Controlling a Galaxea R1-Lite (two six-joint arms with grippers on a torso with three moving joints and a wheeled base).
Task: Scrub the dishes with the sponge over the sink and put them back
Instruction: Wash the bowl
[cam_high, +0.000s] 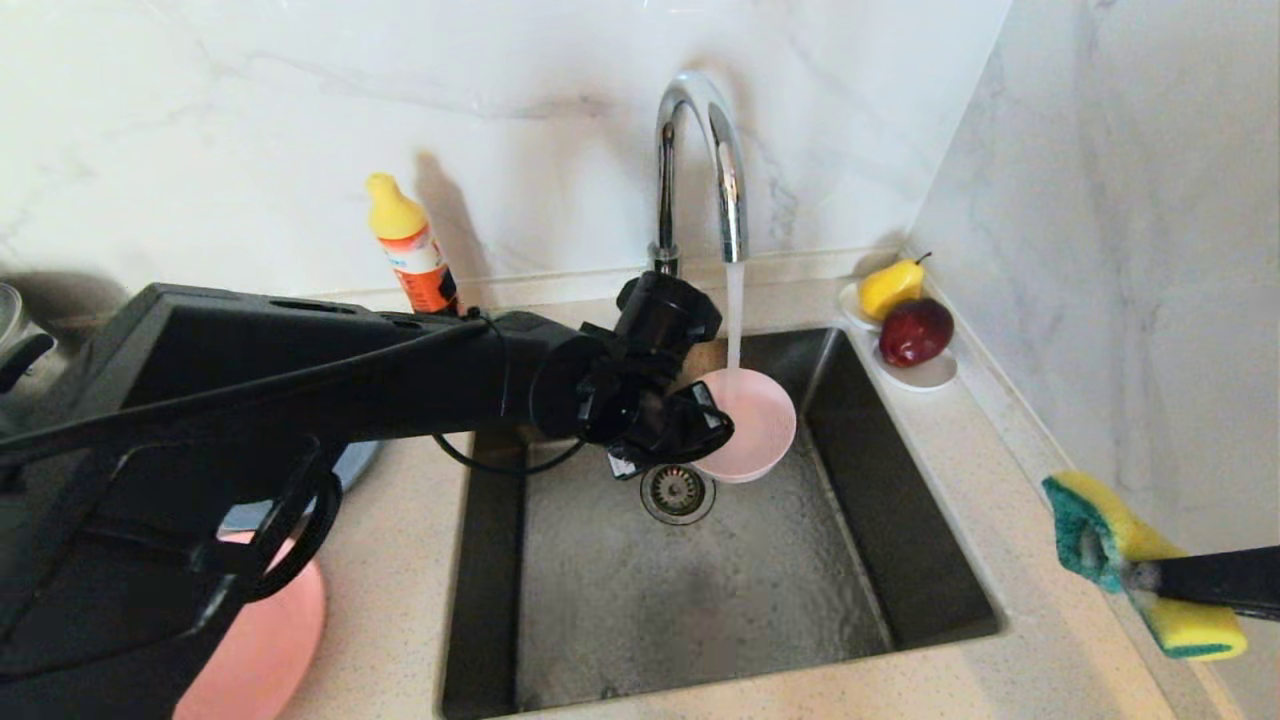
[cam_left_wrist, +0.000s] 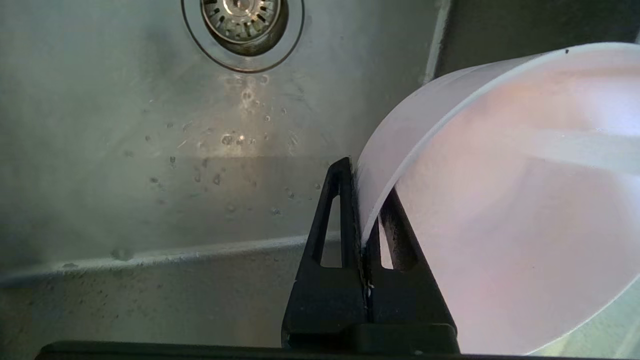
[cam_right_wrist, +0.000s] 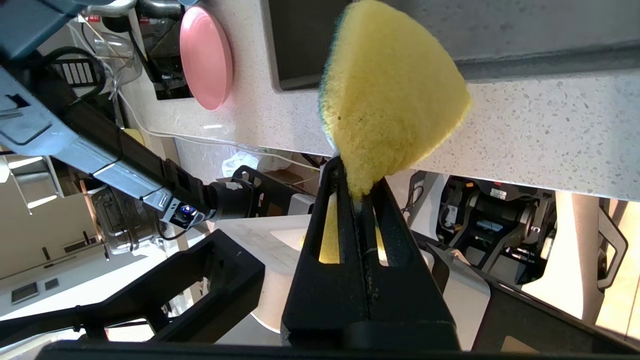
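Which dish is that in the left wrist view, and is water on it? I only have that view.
Observer: It's the small pale pink bowl, pinched at its rim by the left pincer and held under the running tap over the sink.
Operator: Where's the sponge?
Observer: The sponge is squeezed in the right pincer, off to the right above the counter, clear of the bowl.
Operator: Other dishes?
Observer: A big pink plate lies on the counter left of the sink.
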